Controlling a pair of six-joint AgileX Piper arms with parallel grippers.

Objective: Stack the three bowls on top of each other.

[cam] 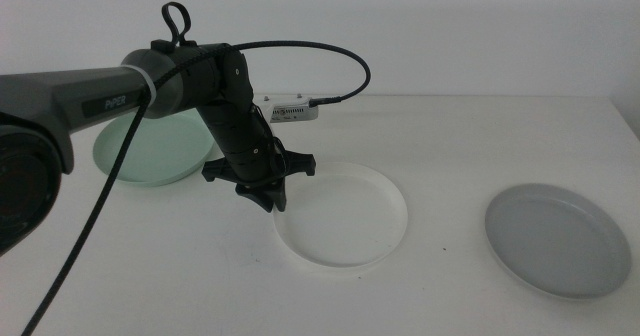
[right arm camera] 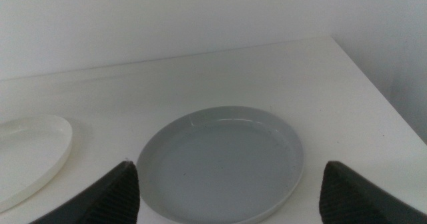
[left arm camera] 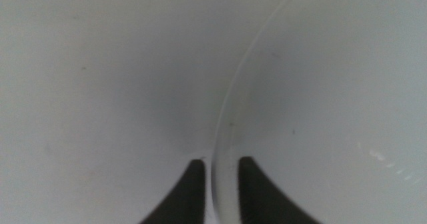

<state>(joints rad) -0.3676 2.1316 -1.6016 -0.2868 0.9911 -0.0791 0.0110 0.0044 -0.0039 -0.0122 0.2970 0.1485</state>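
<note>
The left claw is down at the left rim of the white bowl in the middle of the table. Its jaws are close together, one inside the rim and one outside, not pinching it. The mint green bowl sits behind the arm. The right claw is open wide, facing the grey bowl from a distance, holding nothing.

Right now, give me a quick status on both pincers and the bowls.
Left pincer straddling white bowl rim, jaws either side. Right pincer open, away from grey bowl. Green bowl behind left arm. No stack yet, nothing in the way.
</note>
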